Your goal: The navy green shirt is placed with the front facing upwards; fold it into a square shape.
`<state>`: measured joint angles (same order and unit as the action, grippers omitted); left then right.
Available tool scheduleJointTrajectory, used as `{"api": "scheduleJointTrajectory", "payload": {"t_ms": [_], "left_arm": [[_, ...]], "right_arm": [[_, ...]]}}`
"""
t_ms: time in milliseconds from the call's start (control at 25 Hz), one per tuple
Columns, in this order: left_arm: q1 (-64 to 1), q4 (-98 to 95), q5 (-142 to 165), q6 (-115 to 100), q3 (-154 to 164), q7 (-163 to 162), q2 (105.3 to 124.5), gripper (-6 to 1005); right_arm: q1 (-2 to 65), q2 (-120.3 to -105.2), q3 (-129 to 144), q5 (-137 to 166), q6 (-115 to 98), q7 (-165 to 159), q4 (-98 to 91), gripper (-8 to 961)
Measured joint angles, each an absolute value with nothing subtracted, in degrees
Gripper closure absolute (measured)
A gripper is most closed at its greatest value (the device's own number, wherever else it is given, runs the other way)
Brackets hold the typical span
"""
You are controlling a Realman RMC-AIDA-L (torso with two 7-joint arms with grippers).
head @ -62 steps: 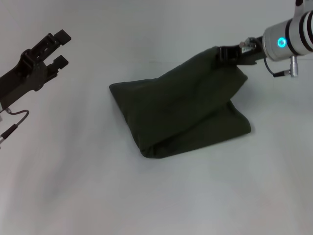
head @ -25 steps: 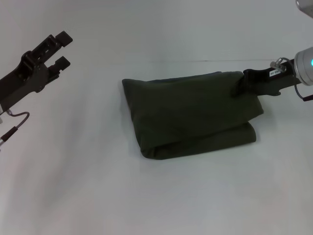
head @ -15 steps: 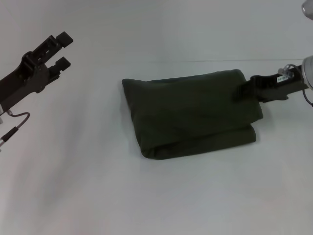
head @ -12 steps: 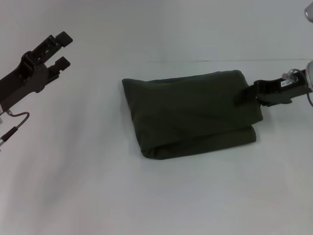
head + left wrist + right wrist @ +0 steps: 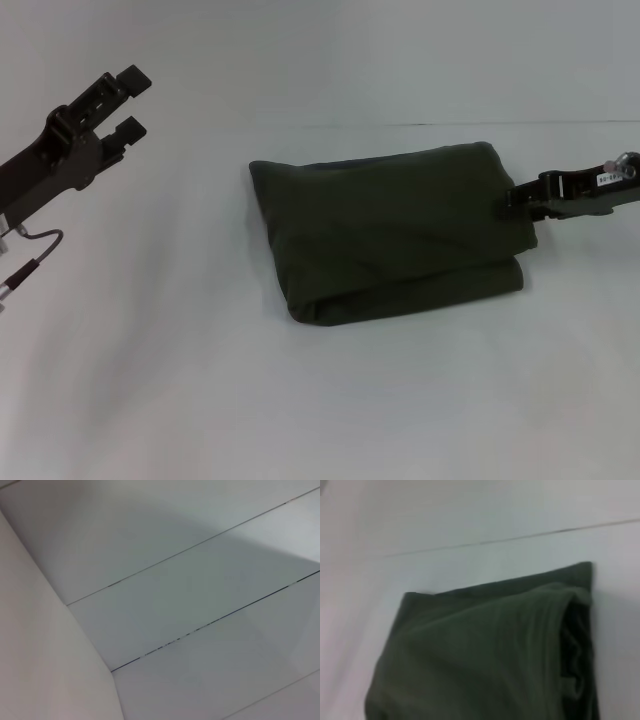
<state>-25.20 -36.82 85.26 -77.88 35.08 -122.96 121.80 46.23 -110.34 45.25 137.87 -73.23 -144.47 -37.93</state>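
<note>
White tabletop bearing the folded navy green shirt.
We see the right gripper at its right edge, grip indiscernible; left gripper raised, fingers parted, empty.

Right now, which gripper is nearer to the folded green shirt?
The right. The right gripper is at the right edge of the navy green shirt. The left gripper hangs raised, well off to the shirt's left, with bare table between them.

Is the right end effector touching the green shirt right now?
Cannot tell. In the head view the right end effector meets the green shirt at its right edge, with no visible gap or clear contact.
</note>
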Motion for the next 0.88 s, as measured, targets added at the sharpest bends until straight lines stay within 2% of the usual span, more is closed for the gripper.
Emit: {"api": "scheduleJointTrajectory", "payload": {"t_ms": [200, 440, 680, 880], "left_arm": [[-25.22, -36.82, 85.26, -78.04, 35.10, -122.97, 121.82, 52], [-25.18, -36.82, 85.26, -78.11, 34.98, -123.09, 121.82, 52], [-25.13, -36.83, 85.26, -78.14, 34.85, -123.30, 121.90, 53], [-25.00, -36.83, 85.26, -78.14, 34.80, -123.41, 122.01, 52]], "right_arm": [[45.14, -110.23, 45.35, 136.95, -73.36, -139.81, -37.96, 370], [44.22, -110.81, 45.56, 136.96, -72.63, -129.49, -38.53, 371], [42.45, -113.62, 45.35, 136.81, -71.93, -117.40, -42.78, 372], [42.27, -114.19, 45.70, 136.82, -71.85, -113.76, -42.75, 373]]}}
